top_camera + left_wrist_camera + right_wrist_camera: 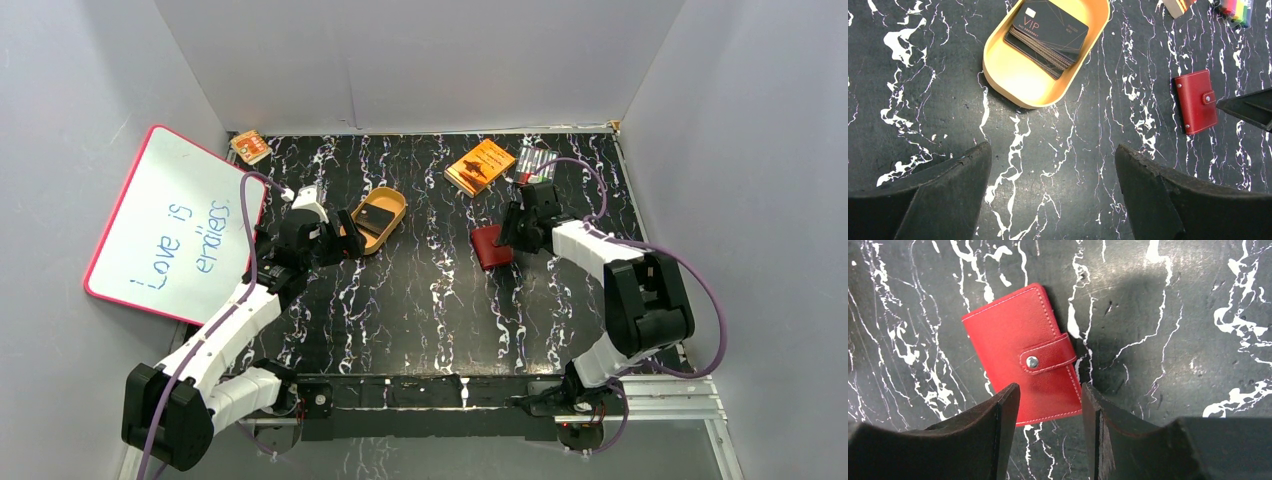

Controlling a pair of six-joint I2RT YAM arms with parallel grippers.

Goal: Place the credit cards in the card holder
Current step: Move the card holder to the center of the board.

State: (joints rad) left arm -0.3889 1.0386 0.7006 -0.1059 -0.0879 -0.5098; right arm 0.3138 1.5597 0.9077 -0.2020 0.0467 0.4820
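The credit cards (1048, 32) are a stack of black cards, the top one marked VIP, lying in a tan oval tray (998, 75). In the top view the credit cards (378, 215) sit just right of my left gripper (335, 240). In its wrist view the left gripper (1052, 150) is open wide over bare table, short of the tray. The card holder (1023, 350) is a red wallet, snapped shut and flat on the table (492, 247). My right gripper (1050, 390) hangs over its back right corner, jaws partly apart with that corner showing between them. I see no grip on it.
An orange box (480, 165) and a pack of coloured markers (535, 160) lie at the back right. A whiteboard (175, 225) leans at the left, with a small orange item (250, 147) behind it. Grey walls enclose the black marbled table (420, 300).
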